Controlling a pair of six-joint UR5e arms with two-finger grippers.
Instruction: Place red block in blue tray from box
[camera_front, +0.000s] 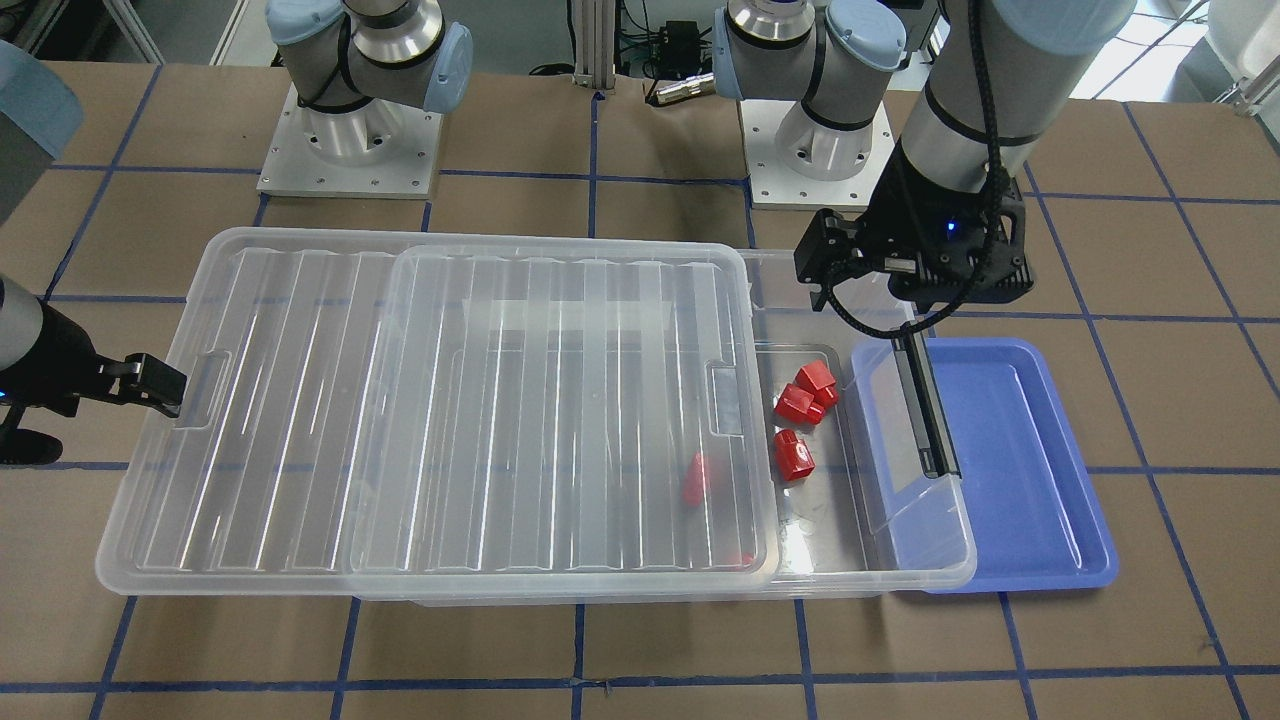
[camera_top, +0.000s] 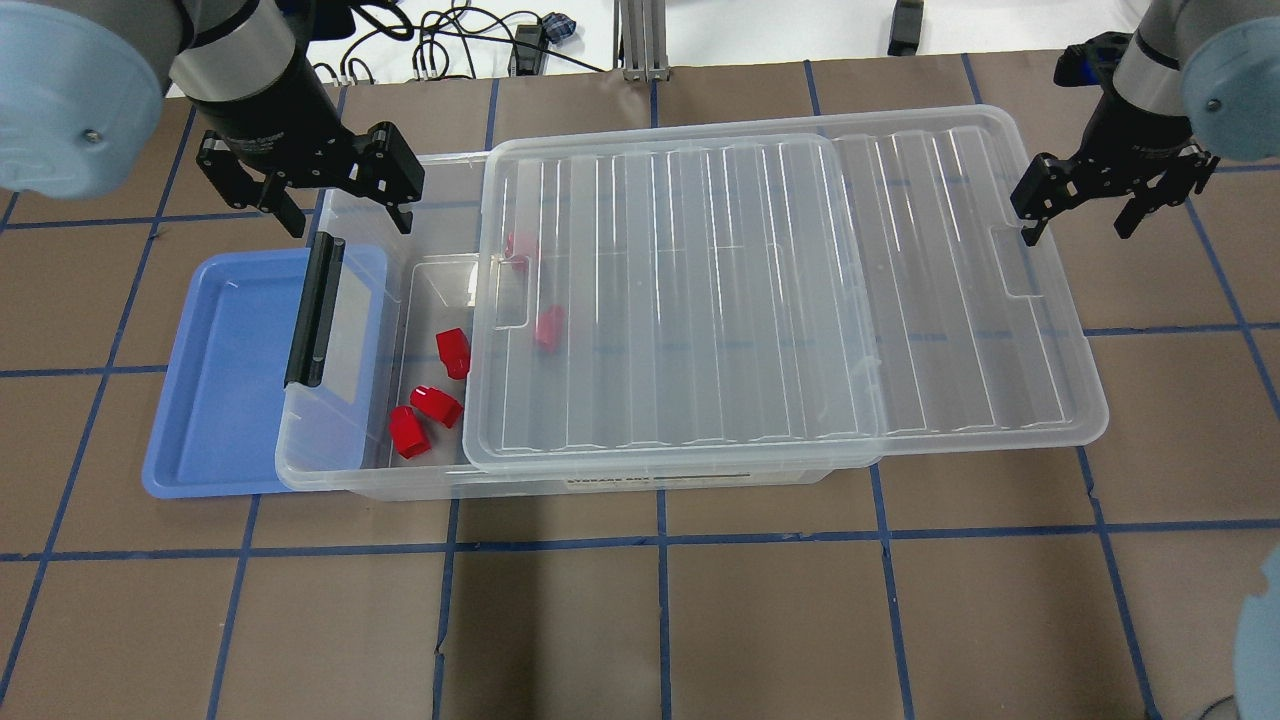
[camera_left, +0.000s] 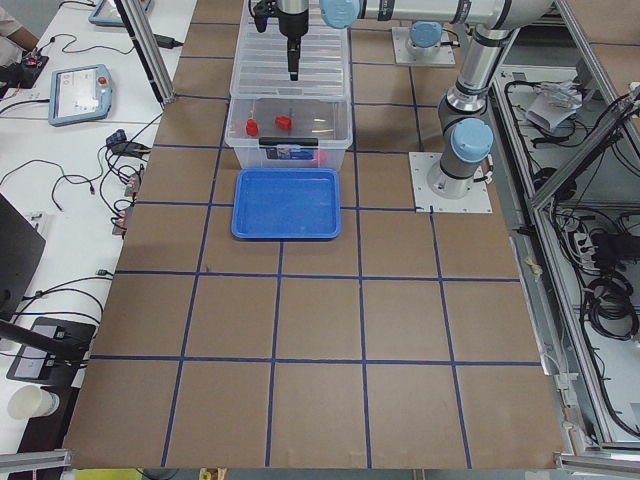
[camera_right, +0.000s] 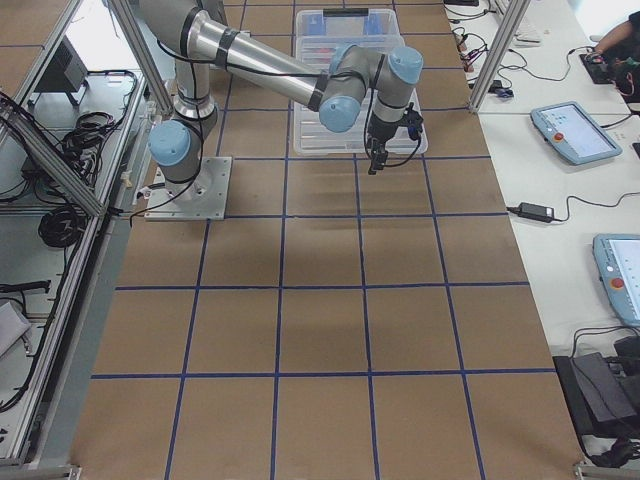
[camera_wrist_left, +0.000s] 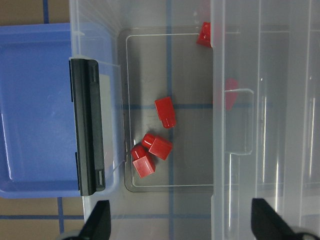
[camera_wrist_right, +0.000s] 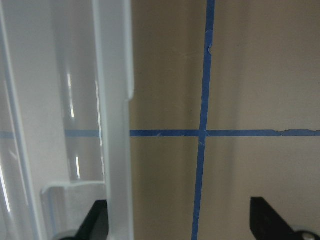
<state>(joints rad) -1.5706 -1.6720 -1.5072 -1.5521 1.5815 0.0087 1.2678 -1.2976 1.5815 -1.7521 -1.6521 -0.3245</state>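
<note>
The box (camera_top: 350, 470) is a clear bin whose ribbed lid (camera_top: 780, 300) is slid toward my right, leaving its left end uncovered. Three red blocks (camera_top: 453, 352) (camera_top: 436, 404) (camera_top: 408, 432) lie there; two more (camera_top: 549, 325) show through the lid. The blue tray (camera_top: 225, 370) lies partly under the box's black latch (camera_top: 312, 310) and holds nothing. My left gripper (camera_top: 335, 200) is open and empty above the box's back left corner; its wrist view looks down on the blocks (camera_wrist_left: 165, 111). My right gripper (camera_top: 1082, 205) is open and empty beside the lid's right end.
The table is brown board with blue tape lines (camera_top: 660, 540). The lid overhangs the box on the right (camera_top: 1080, 400). Both arm bases (camera_front: 350, 150) (camera_front: 815, 150) stand behind the box. Cables and an aluminium post (camera_top: 640, 40) are at the far edge.
</note>
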